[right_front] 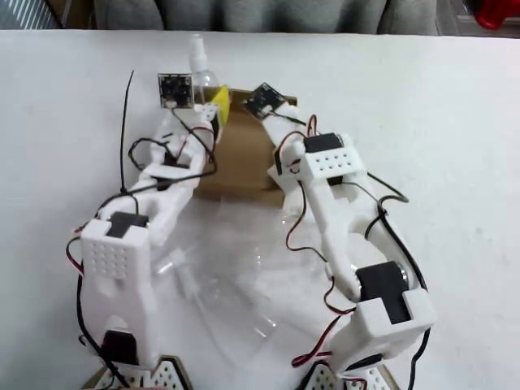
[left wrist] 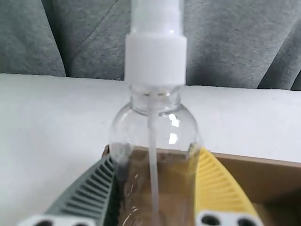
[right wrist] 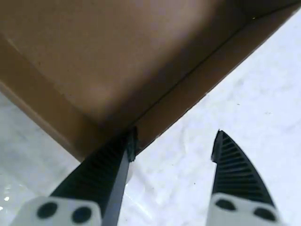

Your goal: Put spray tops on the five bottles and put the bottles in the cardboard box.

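Observation:
A clear bottle (left wrist: 155, 136) with a white spray top (left wrist: 155, 47) stands upright between the grey and yellow fingers of my left gripper (left wrist: 153, 157), which is shut on its body. From above, this bottle (right_front: 197, 69) is at the far left corner of the cardboard box (right_front: 240, 158). The box's brown wall (left wrist: 263, 174) shows just behind the bottle. My right gripper (right wrist: 175, 139) is open with nothing in it and hovers over a corner of the box (right wrist: 94, 61), one black finger (right wrist: 117, 160) against the box wall. Other clear bottles (right_front: 236, 301) lie on the table between the arm bases.
The white table (right_front: 455, 122) spreads wide to both sides of the box. Grey upholstery (right_front: 268, 12) runs behind the far edge, and a red object (right_front: 500, 12) sits at the far right. Loose black and red cables hang off both arms.

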